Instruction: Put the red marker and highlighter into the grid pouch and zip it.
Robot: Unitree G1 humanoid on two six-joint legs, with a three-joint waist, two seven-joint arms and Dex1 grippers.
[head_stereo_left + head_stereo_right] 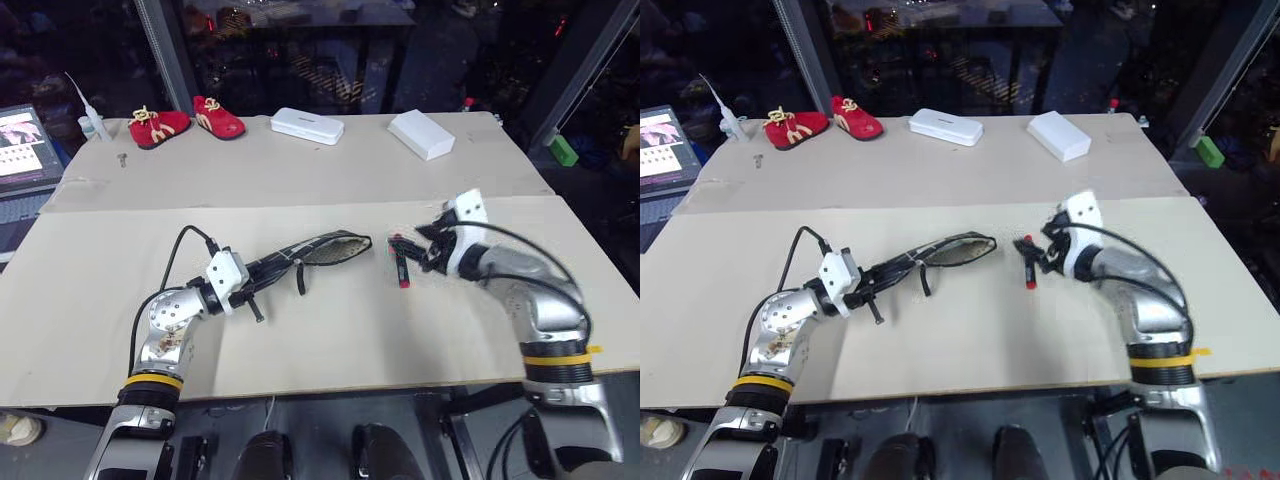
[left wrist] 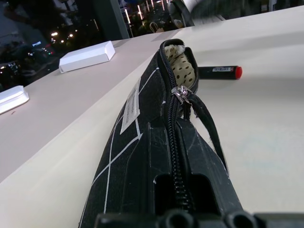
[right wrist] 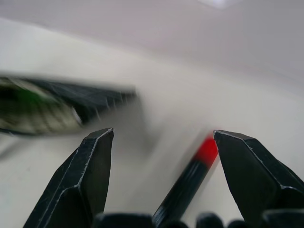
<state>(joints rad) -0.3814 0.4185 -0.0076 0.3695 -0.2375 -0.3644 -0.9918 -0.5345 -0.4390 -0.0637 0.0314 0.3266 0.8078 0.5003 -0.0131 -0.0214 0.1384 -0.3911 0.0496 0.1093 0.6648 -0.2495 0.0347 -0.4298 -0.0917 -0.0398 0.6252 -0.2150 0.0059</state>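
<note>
Left gripper (image 1: 262, 282) clamped on the grid pouch (image 1: 310, 254), mouth gaping toward the red marker (image 1: 401, 262) lying just beyond on the table (image 1: 330, 340). Right gripper (image 3: 161, 156) spread wide over it. Best centred before closing, gripped mid-barrel, lifted level.

The beige table (image 1: 330, 330) bears the red marker (image 1: 401, 266), white boxes (image 1: 307, 125) and red toy shoes (image 1: 158, 126).

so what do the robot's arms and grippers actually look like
Both arms are silver metal with black joint sections and a yellow band low on each. Black cables loop along them to white wrist blocks. The left gripper and right gripper are black; the right one's fingers are chunky, faceted and tapered.
</note>
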